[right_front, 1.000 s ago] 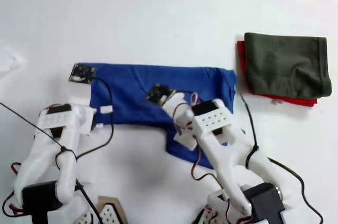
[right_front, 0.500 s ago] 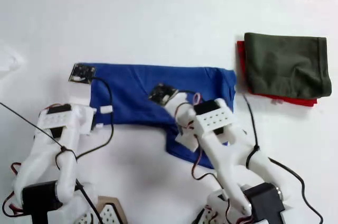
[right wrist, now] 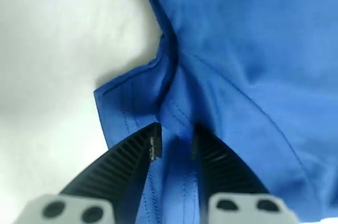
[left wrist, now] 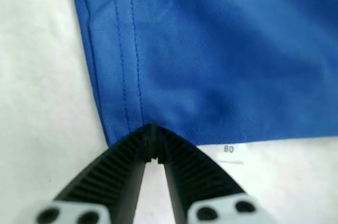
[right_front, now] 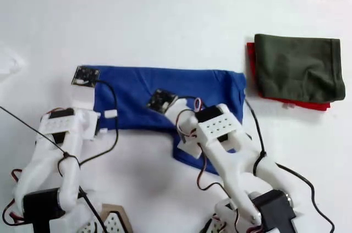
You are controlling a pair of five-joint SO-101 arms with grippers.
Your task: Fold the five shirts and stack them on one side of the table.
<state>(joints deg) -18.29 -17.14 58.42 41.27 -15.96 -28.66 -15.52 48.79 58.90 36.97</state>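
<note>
A blue shirt (right_front: pixel 143 93) lies flat across the middle of the white table (right_front: pixel 165 24), with one sleeve (right_front: pixel 190 153) sticking out toward the arms. In the left wrist view my left gripper (left wrist: pixel 151 142) is shut, its tips pinching the blue shirt (left wrist: pixel 211 65) at its stitched hem near a corner. The left arm (right_front: pixel 66 126) stands over the shirt's near left corner. My right gripper (right wrist: pixel 176 142) is open a little, its fingers straddling the rumpled sleeve cloth (right wrist: pixel 174 92). The right arm (right_front: pixel 217 126) reaches over that sleeve.
A folded dark green shirt (right_front: pixel 297 68) rests on a folded red shirt (right_front: pixel 291 104) at the table's right side. Black cables (right_front: pixel 113 134) loop from both arms. The far half of the table is bare white.
The right arm has shifted a little to the left over the sleeve. The left arm and the shirt have not moved.
</note>
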